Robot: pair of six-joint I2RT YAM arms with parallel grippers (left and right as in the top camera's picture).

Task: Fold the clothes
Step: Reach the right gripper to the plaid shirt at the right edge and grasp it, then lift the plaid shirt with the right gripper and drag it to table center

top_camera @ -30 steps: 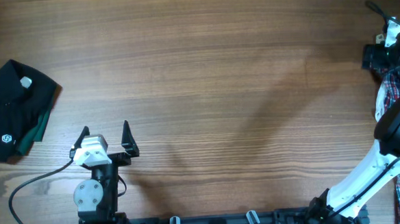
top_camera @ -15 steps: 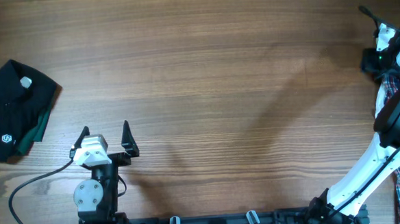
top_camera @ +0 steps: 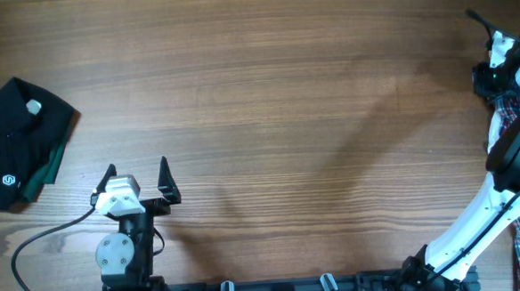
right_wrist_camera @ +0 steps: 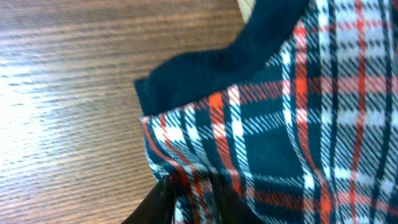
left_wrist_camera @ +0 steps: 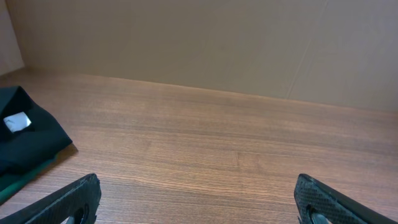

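A red, white and navy plaid garment (top_camera: 505, 109) lies at the table's far right edge, partly under my right arm. In the right wrist view the plaid cloth (right_wrist_camera: 298, 124) fills the right of the frame, with a dark navy collar band (right_wrist_camera: 211, 68) along its edge. My right gripper (top_camera: 489, 83) (right_wrist_camera: 193, 186) is still partly open at a bunched fold of this plaid cloth near the collar. My left gripper (top_camera: 137, 172) (left_wrist_camera: 199, 199) stands open and holds nothing, raised over bare wood at the front left.
A folded black garment (top_camera: 15, 145) (left_wrist_camera: 25, 134) with a white logo and green cloth under it lies at the left edge. A black cable (top_camera: 42, 241) runs by the left arm's base. The wooden table (top_camera: 267, 101) spans the middle.
My right gripper has mostly closed from wide open onto the plaid cloth and shifted slightly. The left arm has not moved.
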